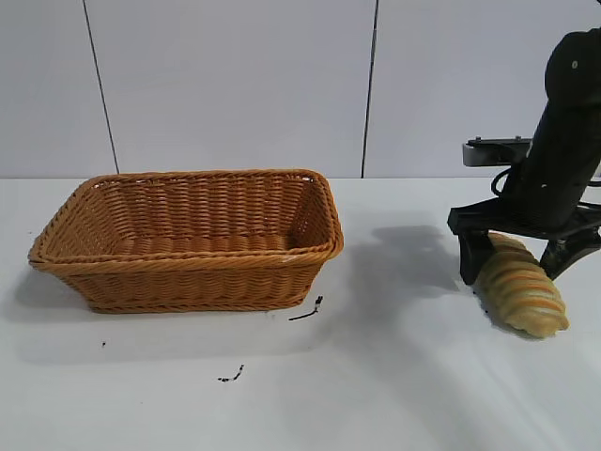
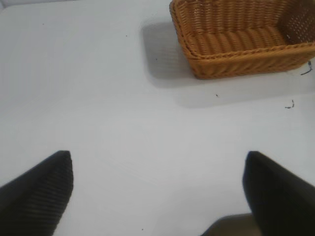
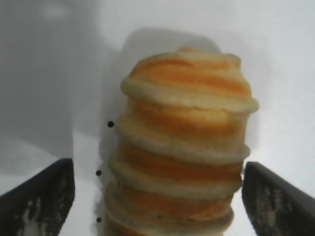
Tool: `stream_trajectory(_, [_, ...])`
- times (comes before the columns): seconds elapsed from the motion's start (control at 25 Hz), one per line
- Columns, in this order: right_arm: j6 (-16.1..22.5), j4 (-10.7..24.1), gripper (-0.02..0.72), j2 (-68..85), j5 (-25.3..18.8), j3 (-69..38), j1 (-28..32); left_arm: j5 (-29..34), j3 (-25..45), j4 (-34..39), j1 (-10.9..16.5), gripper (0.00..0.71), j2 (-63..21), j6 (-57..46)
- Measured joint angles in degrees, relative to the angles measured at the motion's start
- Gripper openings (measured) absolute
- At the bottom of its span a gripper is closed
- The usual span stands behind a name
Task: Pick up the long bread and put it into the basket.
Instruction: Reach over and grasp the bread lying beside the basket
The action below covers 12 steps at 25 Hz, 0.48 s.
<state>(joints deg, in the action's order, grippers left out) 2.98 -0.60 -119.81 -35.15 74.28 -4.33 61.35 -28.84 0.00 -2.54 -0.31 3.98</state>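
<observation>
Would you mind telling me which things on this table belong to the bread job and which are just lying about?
Part of the job:
- long bread, lying on the table between the open fingers of the right gripper
- basket, holding nothing visible
- left gripper, open over bare table, idle

Just lying about:
- two small dark scraps near the basket's front

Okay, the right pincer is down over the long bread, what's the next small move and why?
Probably close the right pincer on the long bread. Its fingers stand open on either side of the loaf with a gap showing on each side, so nothing grips it yet. The bread lies on the table, well to the right of the basket, so it needs a firm hold before any lift.
</observation>
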Motion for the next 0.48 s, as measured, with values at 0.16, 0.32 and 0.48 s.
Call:
stream_trajectory(0.16, [0.0, 0.0, 0.615, -1.0, -0.2, 0.1, 0.0, 0.0, 0.0, 0.0, 0.0, 0.696, 0.0, 0.0])
stream_trajectory(0.32, [0.0, 0.0, 0.598, -1.0, -0.3, 0.1, 0.0, 0.0, 0.0, 0.0, 0.0, 0.696, 0.0, 0.0])
stream_trajectory(0.48, [0.0, 0.1, 0.362, -1.0, -1.0, 0.1, 0.0, 0.0, 0.0, 0.0, 0.0, 0.696, 0.0, 0.0])
